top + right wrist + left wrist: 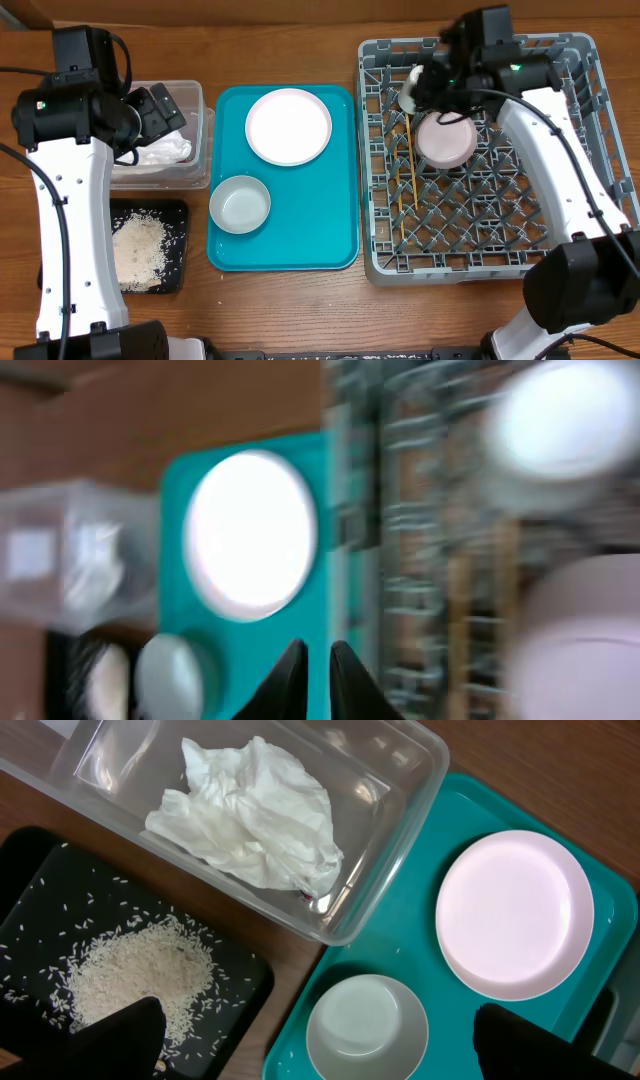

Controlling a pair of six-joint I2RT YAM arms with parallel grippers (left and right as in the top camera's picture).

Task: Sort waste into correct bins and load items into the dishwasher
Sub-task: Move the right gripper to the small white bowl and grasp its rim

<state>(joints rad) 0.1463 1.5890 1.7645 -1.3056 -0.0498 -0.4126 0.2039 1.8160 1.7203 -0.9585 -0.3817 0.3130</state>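
Observation:
The crumpled white napkin (250,815) lies in the clear tub (400,850), with a speck of red at its lower edge. Loose rice (140,970) is heaped in the black tray (40,890). The pale pink plate (288,125) and the whitish bowl (240,203) sit on the teal tray. The grey dish rack (560,250) holds the chopsticks (405,175), the cream cup (409,98) and a pink dish (446,142). My left gripper (320,1050) is open and empty, above the clear tub. My right gripper (318,660) is shut and empty, over the rack's left part (425,80).
The teal serving tray (300,240) lies between the bins and the rack. The tub (200,110) stands at the back left, with the black tray (180,215) in front of it. The right wrist view is blurred. Bare wooden table runs along the front.

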